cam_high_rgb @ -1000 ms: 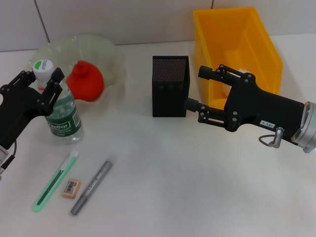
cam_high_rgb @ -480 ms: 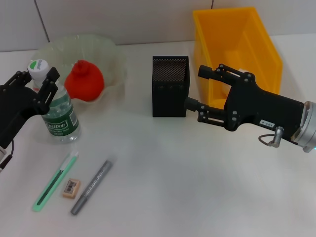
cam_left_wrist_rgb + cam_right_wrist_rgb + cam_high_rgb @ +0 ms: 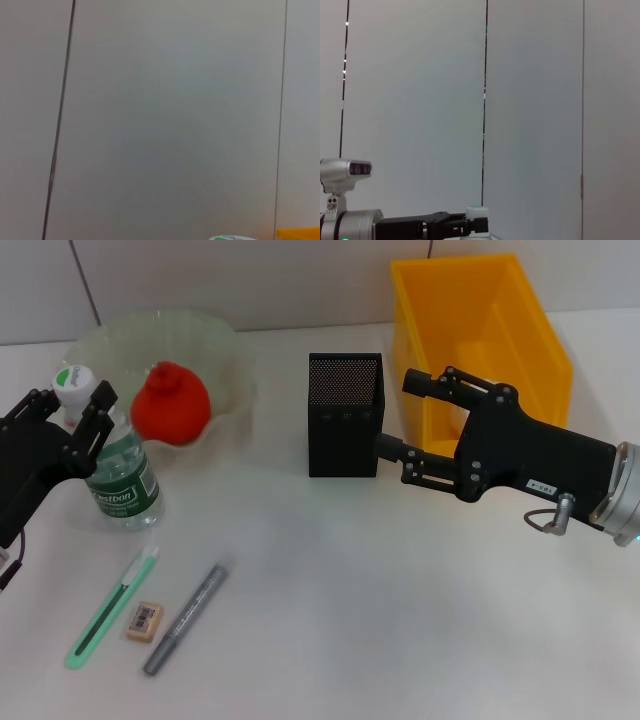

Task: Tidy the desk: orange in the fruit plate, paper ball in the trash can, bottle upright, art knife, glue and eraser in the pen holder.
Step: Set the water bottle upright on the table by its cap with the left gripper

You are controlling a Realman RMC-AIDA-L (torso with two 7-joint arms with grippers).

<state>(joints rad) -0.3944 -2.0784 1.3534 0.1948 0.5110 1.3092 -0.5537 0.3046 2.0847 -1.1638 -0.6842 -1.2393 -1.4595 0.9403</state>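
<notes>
The clear bottle [image 3: 122, 472] with a green label and white cap stands nearly upright at the left. My left gripper [image 3: 68, 406] is shut on the bottle's neck, one finger on each side. The orange [image 3: 172, 402] lies in the translucent fruit plate [image 3: 225, 345]. The green art knife [image 3: 110, 605], tan eraser [image 3: 144, 620] and grey glue stick [image 3: 187, 617] lie on the desk at the front left. My right gripper [image 3: 400, 418] is open and empty, just right of the black mesh pen holder [image 3: 345, 412]. The paper ball is partly visible in the yellow trash can.
The yellow trash can [image 3: 480, 320] stands at the back right, behind my right arm. The wrist views show mostly the grey wall. The right wrist view shows the bottle cap [image 3: 477, 212] and my left arm [image 3: 405, 226] far off.
My left gripper and the bottle have shifted a little left and back, and the bottle leans a little more. The right arm has barely moved.
</notes>
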